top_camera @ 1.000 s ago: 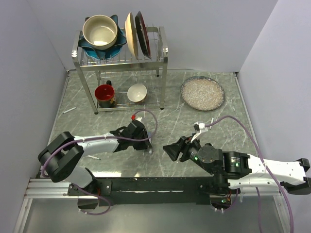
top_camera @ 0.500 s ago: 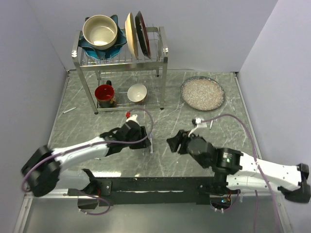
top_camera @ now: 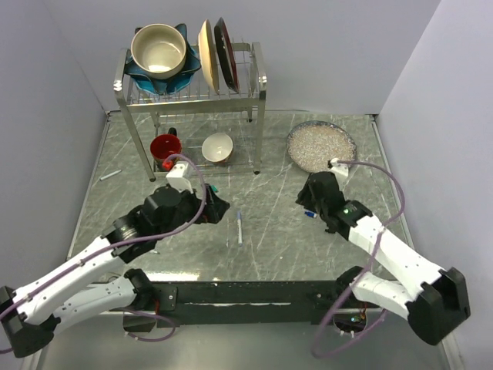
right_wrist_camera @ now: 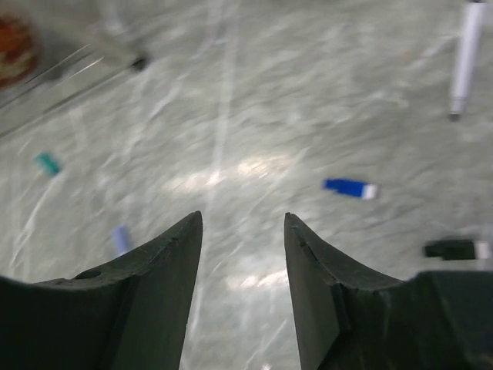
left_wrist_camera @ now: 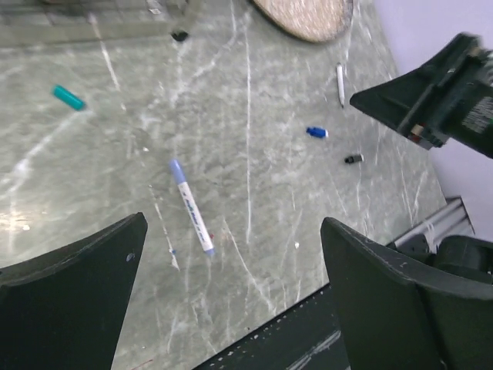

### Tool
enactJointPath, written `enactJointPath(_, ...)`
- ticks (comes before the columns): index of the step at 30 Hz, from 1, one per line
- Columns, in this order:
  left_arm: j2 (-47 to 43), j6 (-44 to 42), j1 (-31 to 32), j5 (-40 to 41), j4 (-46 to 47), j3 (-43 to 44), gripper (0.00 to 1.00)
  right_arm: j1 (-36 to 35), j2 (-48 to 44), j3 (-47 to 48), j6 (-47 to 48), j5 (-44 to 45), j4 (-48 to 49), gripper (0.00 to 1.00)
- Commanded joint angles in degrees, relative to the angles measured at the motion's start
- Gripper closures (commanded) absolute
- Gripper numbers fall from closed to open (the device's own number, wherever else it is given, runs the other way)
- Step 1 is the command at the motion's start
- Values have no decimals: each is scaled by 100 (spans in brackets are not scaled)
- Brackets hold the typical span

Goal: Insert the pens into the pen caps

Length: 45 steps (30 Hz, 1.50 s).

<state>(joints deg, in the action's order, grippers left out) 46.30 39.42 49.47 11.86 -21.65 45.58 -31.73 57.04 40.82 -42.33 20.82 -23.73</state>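
Marble worktop [top_camera: 269,231]; left arm [top_camera: 85,262] and right arm [top_camera: 393,258] reach forward.
Left claw [left_wrist_camera: 233,227] wide over blue pen [left_wrist_camera: 192,208]; right claw [right_wrist_camera: 241,223] part-open, empty, by blue cap [right_wrist_camera: 348,188].

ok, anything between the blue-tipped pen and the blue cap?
No. Left wrist view shows only bare tabletop between the blue-tipped pen and the blue cap; the black cap lies beyond the blue one.
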Motion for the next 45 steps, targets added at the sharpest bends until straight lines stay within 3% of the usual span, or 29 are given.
enactJointPath(1,-507,-93,19,467,-226,-58,1,780,448,-3,-143,-473,0,46)
enactJointPath(5,-894,74,27,791,-506,-111,1,1449,686,-416,-1058,-938,34,48)
enactJointPath(7,-1113,57,27,888,-551,-146,1,1738,782,-548,-892,-1019,332,50)
enactJointPath(10,-1386,57,45,932,-481,-225,1,2108,1037,-382,-725,-433,421,50)
enactJointPath(14,-1607,48,89,906,-419,-339,1,2530,1564,152,344,-43,659,49)
enactJointPath(17,-1660,40,106,897,-410,-357,1,2645,2100,600,1022,-446,729,49)
enactJointPath(24,-1624,-48,141,792,-384,-357,1,2882,3251,1411,1385,-421,562,49)
enactJointPath(34,-1730,-215,177,520,-120,-471,1,3294,3736,1614,1499,-876,456,50)
enactJointPath(45,-1879,-382,168,291,64,-541,1,3445,4131,1622,1578,-1246,457,59)
